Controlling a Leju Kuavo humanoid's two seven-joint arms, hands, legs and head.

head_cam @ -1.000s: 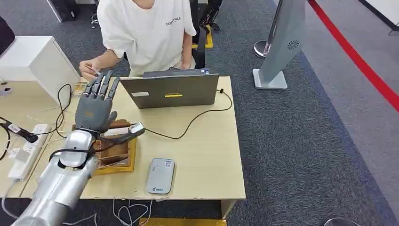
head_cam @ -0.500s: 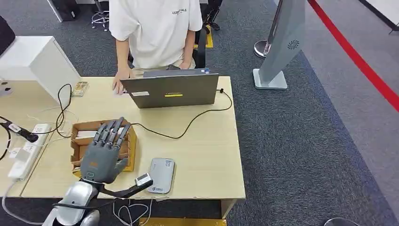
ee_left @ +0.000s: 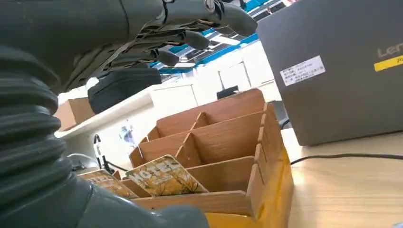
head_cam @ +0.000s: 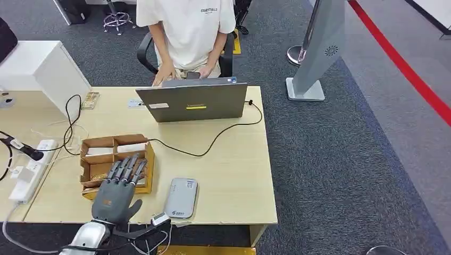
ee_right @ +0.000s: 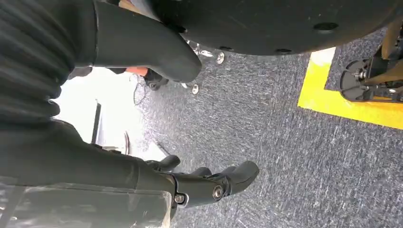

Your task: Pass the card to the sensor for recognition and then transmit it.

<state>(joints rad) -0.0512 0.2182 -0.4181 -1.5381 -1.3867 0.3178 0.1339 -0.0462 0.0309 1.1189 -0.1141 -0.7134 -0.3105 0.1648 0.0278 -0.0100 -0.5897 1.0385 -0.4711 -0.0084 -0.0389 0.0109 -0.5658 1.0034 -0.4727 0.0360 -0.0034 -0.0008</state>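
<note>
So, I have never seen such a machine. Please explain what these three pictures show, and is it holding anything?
It is a humanoid robot with two arms and hands. The head view looks down on a desk. The left hand, holding nothing, fingers apart, hovers over a wooden box of cards. Beside it lies a grey sensor; further back stands a laptop, with a person behind it. The left wrist view looks past that hand at the box. The right wrist view looks at the carpet, where the right hand hangs, holding nothing.
</note>
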